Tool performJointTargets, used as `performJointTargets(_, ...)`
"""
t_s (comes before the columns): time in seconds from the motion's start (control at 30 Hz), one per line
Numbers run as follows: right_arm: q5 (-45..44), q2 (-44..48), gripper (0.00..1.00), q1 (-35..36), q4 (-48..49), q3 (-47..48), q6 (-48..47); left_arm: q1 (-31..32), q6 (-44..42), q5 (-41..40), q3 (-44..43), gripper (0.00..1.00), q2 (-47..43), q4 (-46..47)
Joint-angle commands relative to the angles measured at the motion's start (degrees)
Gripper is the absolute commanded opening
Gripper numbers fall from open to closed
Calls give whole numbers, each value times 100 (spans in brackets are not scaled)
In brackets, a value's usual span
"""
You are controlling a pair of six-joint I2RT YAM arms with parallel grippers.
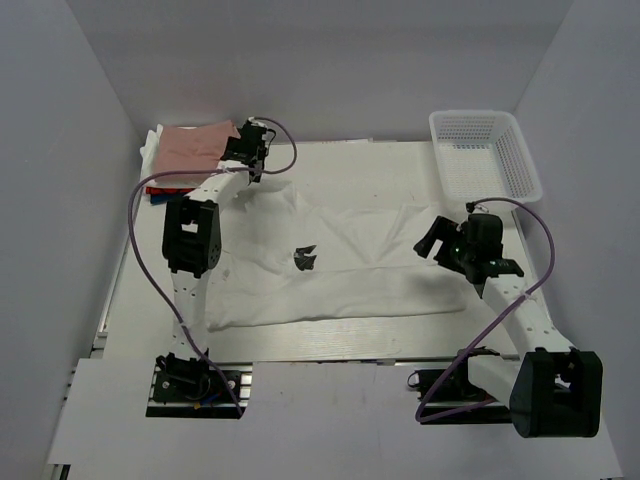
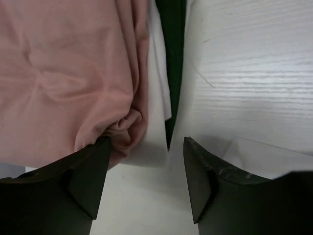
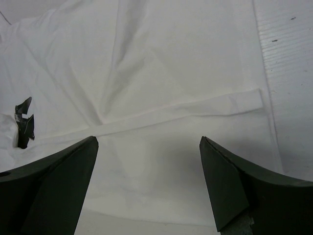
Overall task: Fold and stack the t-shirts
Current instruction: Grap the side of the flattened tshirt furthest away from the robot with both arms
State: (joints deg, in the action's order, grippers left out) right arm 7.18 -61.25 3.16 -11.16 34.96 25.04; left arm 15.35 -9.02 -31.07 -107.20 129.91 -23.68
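One white shirt [image 1: 350, 270] is spread across the table [image 1: 330, 345]. One pink shirt [image 1: 197, 143] is laid atop a pile [image 1: 150, 158] at the far left. One basket [image 1: 524, 152] is set far right. The left claw [image 2: 146, 142] is held at the pink shirt's edge with its jaws parted. The right claw [image 3: 149, 139] is poised wide open over the white shirt.

folded stack [image 1: 195, 148] crowds the far-left corner, basket [image 1: 520, 160] the far-right — open table [image 1: 370, 160] between them, white shirt [image 1: 350, 275] flat mid-table
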Motion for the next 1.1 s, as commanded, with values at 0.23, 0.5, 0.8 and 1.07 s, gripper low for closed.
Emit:
performJointTargets(0.23, 3, -264, 90, 307, 26, 616, -297, -129, -354, 2372, 801, 83, -955, 519)
performJointTargets(0.5, -515, -685, 90, 466, 175, 1197, -35, -190, 706, 2808, -667, 93, 31, -741)
performJointTargets(0.8, -595, -1002, 90, 502, 281, 1250, 37, -191, 1269, 4530, -837, 96, 386, -849)
performJointTargets(1.07, -463, -1160, 90, 501, 518, 1110, -60, -191, 1974, 4153, -819, 100, 1044, -893)
